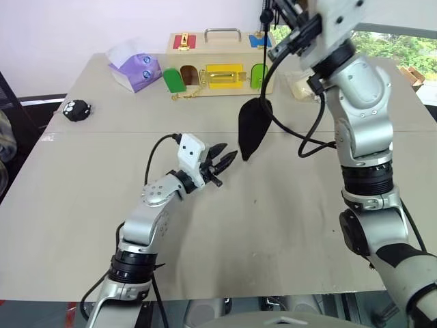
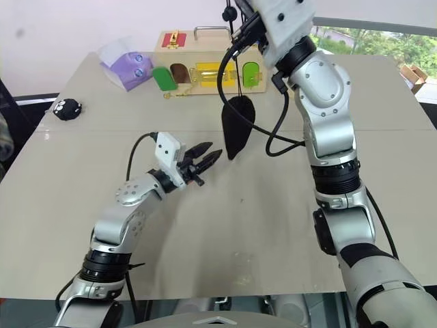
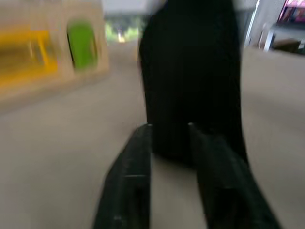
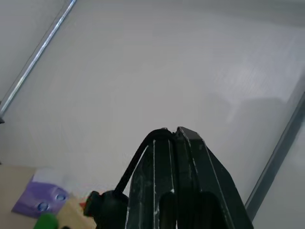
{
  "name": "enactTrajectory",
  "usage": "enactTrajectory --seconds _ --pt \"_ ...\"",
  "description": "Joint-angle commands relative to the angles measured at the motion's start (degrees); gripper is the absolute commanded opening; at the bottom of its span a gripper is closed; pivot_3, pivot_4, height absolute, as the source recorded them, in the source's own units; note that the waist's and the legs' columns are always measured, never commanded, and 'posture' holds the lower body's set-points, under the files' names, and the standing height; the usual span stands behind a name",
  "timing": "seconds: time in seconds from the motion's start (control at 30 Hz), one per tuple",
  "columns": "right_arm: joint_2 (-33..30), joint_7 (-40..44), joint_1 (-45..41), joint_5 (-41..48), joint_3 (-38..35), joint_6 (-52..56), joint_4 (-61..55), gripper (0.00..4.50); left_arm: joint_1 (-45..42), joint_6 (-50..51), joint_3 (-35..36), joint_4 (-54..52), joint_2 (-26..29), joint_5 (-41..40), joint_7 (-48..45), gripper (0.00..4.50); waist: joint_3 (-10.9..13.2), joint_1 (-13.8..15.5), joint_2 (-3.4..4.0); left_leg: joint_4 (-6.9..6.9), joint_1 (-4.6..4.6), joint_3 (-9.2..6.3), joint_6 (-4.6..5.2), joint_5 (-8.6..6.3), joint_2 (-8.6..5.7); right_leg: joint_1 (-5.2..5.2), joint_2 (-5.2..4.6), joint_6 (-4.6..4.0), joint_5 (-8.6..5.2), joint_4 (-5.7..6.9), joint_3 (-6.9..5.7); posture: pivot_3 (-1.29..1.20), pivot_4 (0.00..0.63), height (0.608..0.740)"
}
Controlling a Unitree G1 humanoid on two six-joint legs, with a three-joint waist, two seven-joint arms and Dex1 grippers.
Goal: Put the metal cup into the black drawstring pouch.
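The black drawstring pouch point(image 1: 251, 130) hangs above the table's middle, its lower tip just over the surface. Its thin cord point(image 4: 136, 162) runs up to my right gripper point(image 4: 171, 130), which is raised high and shut on the cord. My left gripper point(image 1: 225, 154) is low over the table, pointing at the pouch's lower part from the left. Its fingers point(image 3: 136, 171) stand apart with nothing between them, close in front of the black fabric point(image 3: 190, 71). The metal cup is out of view.
A wooden lock box point(image 1: 218, 65) with coloured doors stands at the table's far edge. A purple tissue pack point(image 1: 136, 70) lies to its left. A small black round toy point(image 1: 76, 109) sits at the far left.
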Motion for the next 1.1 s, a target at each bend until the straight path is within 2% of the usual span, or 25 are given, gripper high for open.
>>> enactTrajectory --seconds 0.03,0.2,0.43,1.0,1.1 --pt "-0.4 3.0 0.3 1.1 1.8 0.5 -2.7 0.0 -5.4 -0.6 2.8 -4.7 -1.8 -3.9 0.0 1.6 0.0 0.0 0.0 0.03 0.0 0.0 0.0 0.0 0.0 0.0 0.0 0.0 0.0 0.04 0.0 0.0 0.15 0.74" --pt "-1.7 8.4 3.2 0.9 6.1 2.4 -3.4 0.0 -11.9 0.4 3.7 -5.6 -2.1 -4.8 0.4 1.6 0.0 -0.2 -0.01 0.02 0.07 0.03 0.0 0.0 0.0 0.02 0.01 0.0 0.0 0.1 0.03 0.0 0.15 0.74" --pt "-3.1 11.6 5.0 -1.2 9.3 2.7 -2.8 0.0 -18.1 1.9 4.0 -5.0 -2.4 -6.0 0.5 1.6 0.0 -0.2 -0.02 0.02 0.03 0.04 0.01 0.01 0.0 0.01 0.02 0.0 0.0 0.01 0.02 0.0 0.15 0.74" --pt "-5.9 11.9 6.5 -5.8 9.6 3.0 -1.2 0.0 -17.8 2.7 5.5 -5.5 -3.2 -7.3 1.0 1.6 0.0 -0.2 -0.02 0.03 0.04 0.04 0.0 0.01 0.0 0.02 0.03 0.0 0.0 0.02 0.02 0.0 0.15 0.74" --pt "-5.9 11.9 7.0 -6.0 9.7 3.1 -1.4 0.0 -18.2 2.7 6.5 -5.2 -3.9 -8.0 1.7 0.75 0.0 -0.2 -0.02 0.03 0.04 0.04 0.0 0.01 0.0 0.02 0.03 0.0 0.0 0.03 0.02 0.0 0.15 0.74"
